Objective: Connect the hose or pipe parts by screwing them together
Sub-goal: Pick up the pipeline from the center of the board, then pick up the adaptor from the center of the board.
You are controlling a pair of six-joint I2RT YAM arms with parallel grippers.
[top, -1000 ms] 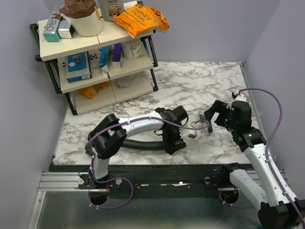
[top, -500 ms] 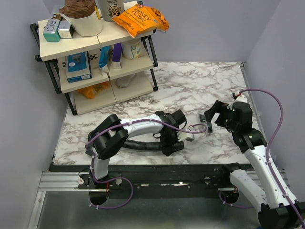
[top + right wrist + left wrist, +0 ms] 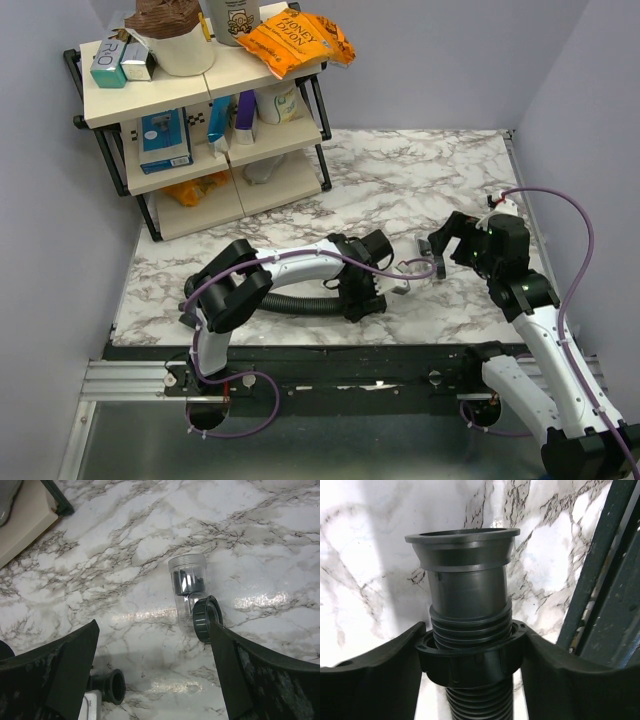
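The black ribbed hose [image 3: 290, 301] lies along the table's near edge. In the left wrist view its flared collar end [image 3: 462, 537] points away from me. Below the collar sits a black ring nut [image 3: 470, 657]. My left gripper [image 3: 472, 630] [image 3: 362, 295] has both jaws pressed against that nut's sides. The right gripper [image 3: 152, 625] [image 3: 440, 255] hovers open over the marble with nothing between its fingers. Ahead of it lies a clear threaded pipe piece [image 3: 187, 587] with a second black ring nut [image 3: 205, 620] beside the right finger. The hose mouth [image 3: 114, 686] shows at lower left.
A three-tier shelf [image 3: 200, 130] with boxes, bottles and snack bags stands at the back left. The black frame rail [image 3: 330, 355] runs along the table's near edge, close to the hose. Purple cables [image 3: 560, 250] loop off both arms.
The left jaws have closed in from wide open onto the hose's ring nut, and that wrist has shifted slightly. The right arm has stayed put.
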